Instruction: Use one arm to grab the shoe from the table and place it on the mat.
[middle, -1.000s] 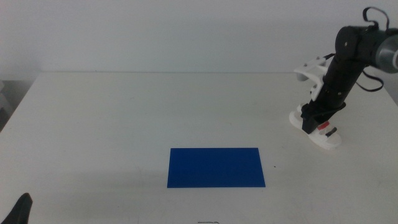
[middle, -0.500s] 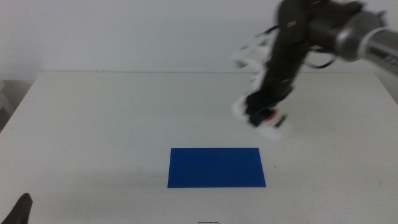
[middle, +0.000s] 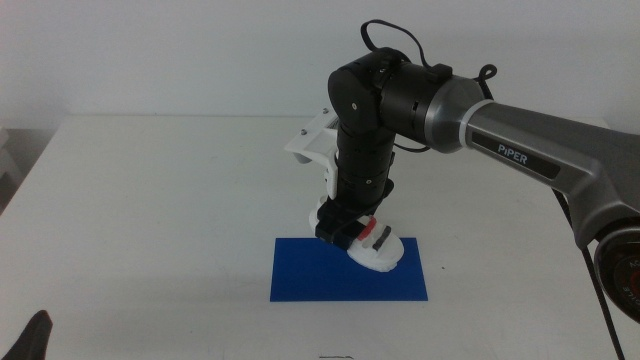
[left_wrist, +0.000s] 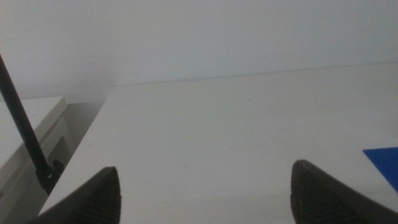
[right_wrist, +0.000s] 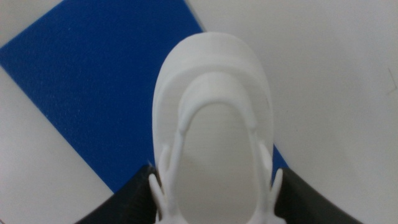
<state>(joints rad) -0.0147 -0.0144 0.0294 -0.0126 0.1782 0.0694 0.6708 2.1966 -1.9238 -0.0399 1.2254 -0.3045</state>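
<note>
The right gripper (middle: 337, 229) holds the shoe (middle: 374, 247) clamped between its jaws, tilted over the far right part of the mat (middle: 330, 275), with the heel near the mat's edge. If released here, the shoe may tip or overhang onto the table (middle: 150, 200). No containers are present; the left gripper (left_wrist: 202, 186) waits with jaws wide apart near the table's front left corner.

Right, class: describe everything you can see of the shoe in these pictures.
The shoe is small, white and sandal-like, looking like smooth moulded plastic, with a rounded toe, an open hollow inside and a red strap beside a dark one. The right gripper is shut on its middle, holding it tilted with the toe lower. It sits over the far right part of the dark-blue mat; whether the sole touches the mat is unclear. In the right wrist view its heel reaches past the mat's edge.
</note>
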